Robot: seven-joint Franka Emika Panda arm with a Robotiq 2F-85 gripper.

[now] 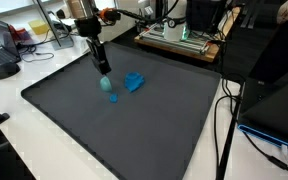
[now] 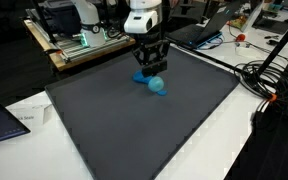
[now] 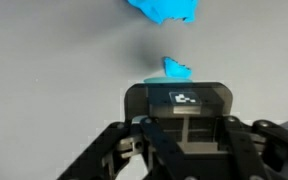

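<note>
A dark grey mat (image 1: pixel 134 130) covers most of my white bench (image 1: pixel 24 130). Black cables (image 2: pixel 269 80) trail along its edge, and cluttered desks with electronics stand behind.

My pincer (image 1: pixel 103 72) is clenched on a teal lump (image 1: pixel 106 86), holding it well above the mat. A brighter blue piece (image 1: pixel 134 82) lies on the mat below.

In the wrist view, a small white mark (image 3: pixel 187 98) on my housing is too blurred to read.
</note>
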